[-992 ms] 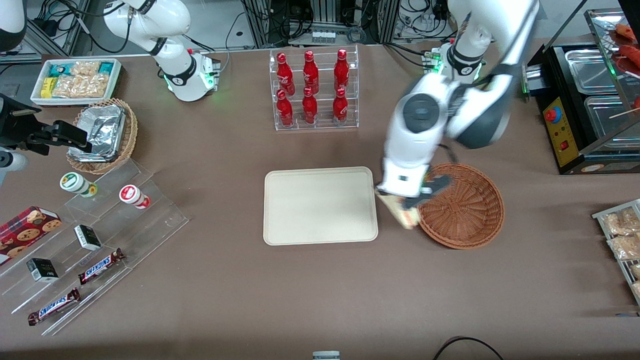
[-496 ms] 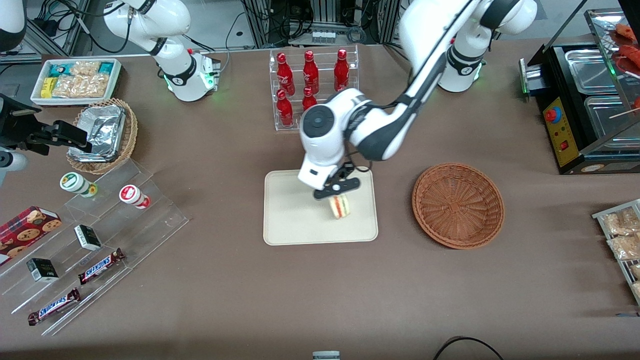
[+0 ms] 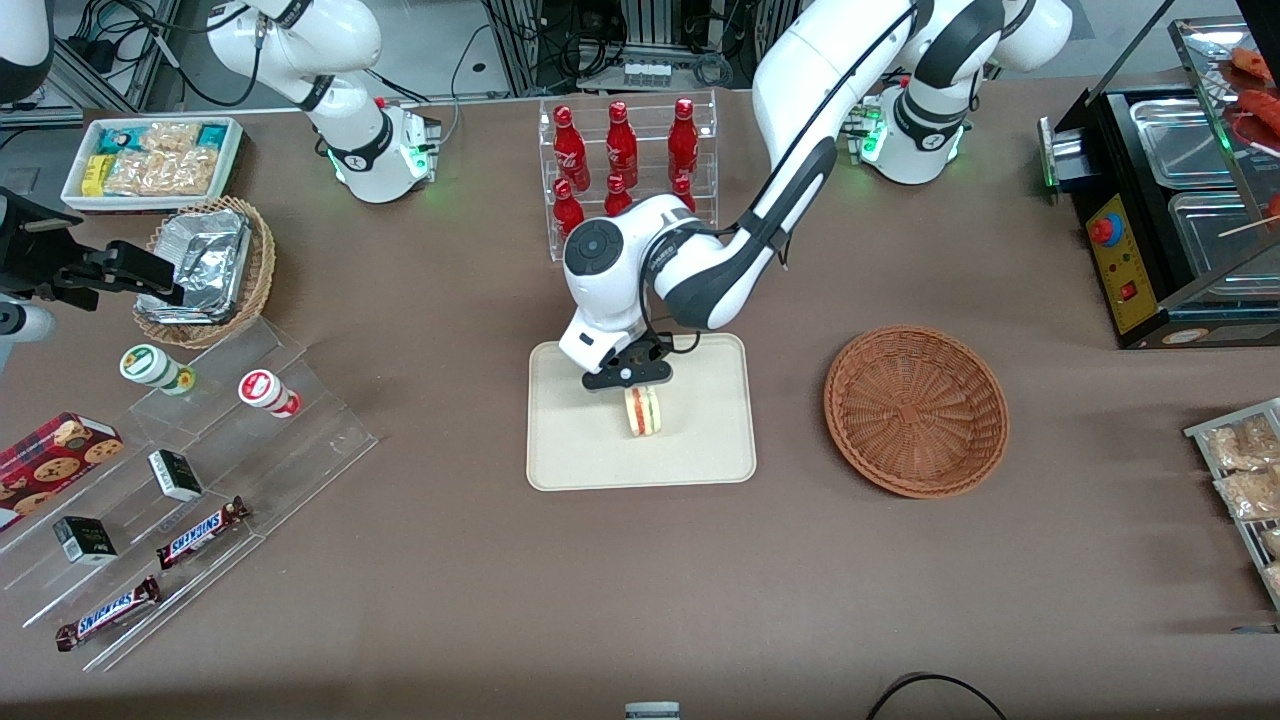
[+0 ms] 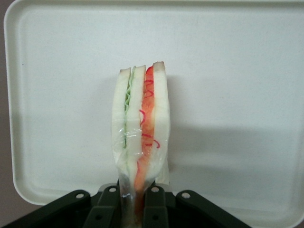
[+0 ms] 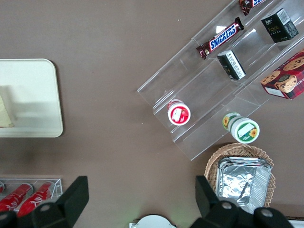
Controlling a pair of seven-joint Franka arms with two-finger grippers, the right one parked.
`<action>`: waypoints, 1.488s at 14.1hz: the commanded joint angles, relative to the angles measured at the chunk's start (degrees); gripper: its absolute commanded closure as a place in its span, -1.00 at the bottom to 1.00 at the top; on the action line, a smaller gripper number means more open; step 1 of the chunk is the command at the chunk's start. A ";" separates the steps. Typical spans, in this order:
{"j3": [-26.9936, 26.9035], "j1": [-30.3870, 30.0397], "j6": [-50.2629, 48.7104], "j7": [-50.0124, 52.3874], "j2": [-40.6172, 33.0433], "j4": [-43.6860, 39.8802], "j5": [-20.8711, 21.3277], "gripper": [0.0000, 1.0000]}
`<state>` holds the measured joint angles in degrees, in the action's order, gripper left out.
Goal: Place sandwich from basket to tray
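Gripping the sandwich (image 3: 643, 411) by one narrow end, the claw (image 3: 628, 378) hangs over the tray (image 3: 560, 455), its two fingers pinched on the wedge with the rest of the bread sticking out past them down toward the tray. The landmark here is the tray: the sandwich sits above its middle, clear of the rim all round, and I cannot tell from these views whether its lower edge already touches the tray floor or is just above it. The basket (image 3: 916, 410) lies beside the tray, toward the working arm's end of the table (image 3: 640, 580), and nothing shows inside it.

The sandwich should handle as a light, soft thing. Bread gives under pressure, so a hard squeeze would likely dent it or push the filling out; a grip across the flat bread faces, as now, looks the sensible hold. A clear film seems to wrap it, which may make it a little slippery.

Seen from the wrist, the sandwich (image 4: 141, 128) stands on edge: white bread slices with a pale green layer on one side and an orange-red layer with thin red shreds on the other, tapering toward the fingers (image 4: 154, 209).
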<state>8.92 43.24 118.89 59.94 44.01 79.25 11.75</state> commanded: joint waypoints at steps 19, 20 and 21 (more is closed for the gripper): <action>-1.01 -6.74 -7.70 3.61 -13.67 -1.21 0.11 -1.00; -1.01 -8.59 -9.36 3.61 -15.69 -1.03 0.11 -1.00; -1.01 -10.35 -11.47 3.43 -17.63 -1.03 0.11 -1.00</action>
<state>7.36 36.34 110.28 62.39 31.02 76.07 12.00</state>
